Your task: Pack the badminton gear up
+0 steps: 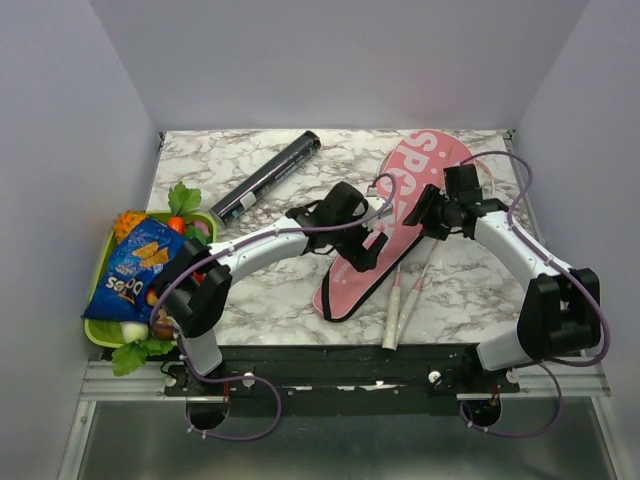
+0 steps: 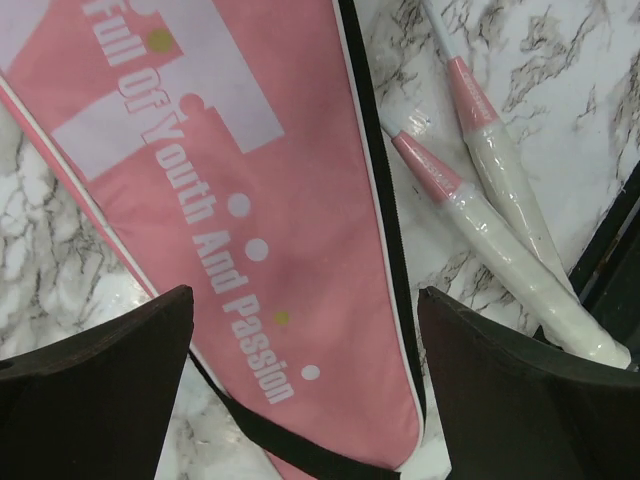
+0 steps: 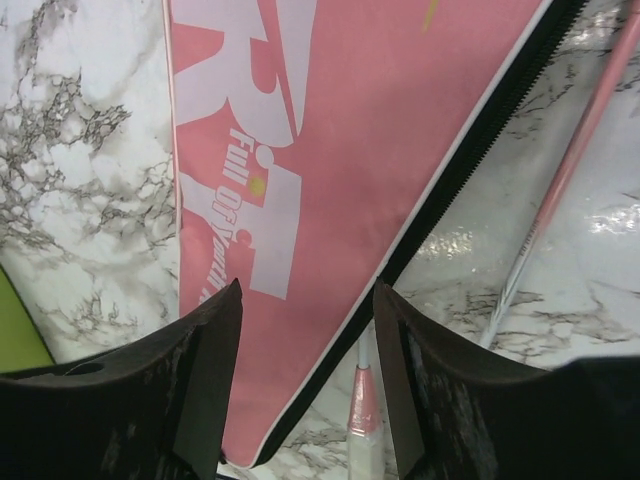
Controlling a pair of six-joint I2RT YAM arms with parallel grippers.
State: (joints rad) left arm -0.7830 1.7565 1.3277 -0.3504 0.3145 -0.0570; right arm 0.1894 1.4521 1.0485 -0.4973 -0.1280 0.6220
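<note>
Viewed from above, the pink bag (image 1: 350, 280) lies flat on the marble counter (image 1: 270, 290), with its wide lettered end toward the far right and its narrow end toward the arms.

Left end effector (image 1: 365, 245): positioned over the bag's narrow half. The wrist view shows its fingers (image 2: 100, 390) spread wide, one on either side of the tapered end, with nothing gripped. There is no contact with the fabric.

Right end effector (image 1: 425, 210): positioned over the bag's right edge, farther from the arms. The wrist view shows its fingers (image 3: 200, 380) parted to a moderate gap above the black zip edge. Nothing is held.

Rackets (image 1: 392, 320): two, lying side by side just right of the bag's narrow end. The white handles point toward the near counter edge and the shafts run away toward the right end effector. Only part of one head is visible, beside the bag's wide end. One shaft passes out of sight at the zip edge, and whether it lies inside or beneath the bag cannot be told.

Black tube (image 1: 265, 178): lying at an angle at the far left of the counter, apart from the bag.

Green tray (image 1: 98, 333): at the left edge, holding toy fruit (image 1: 128, 221), with a blue snack packet (image 1: 135, 270) on top.
</note>
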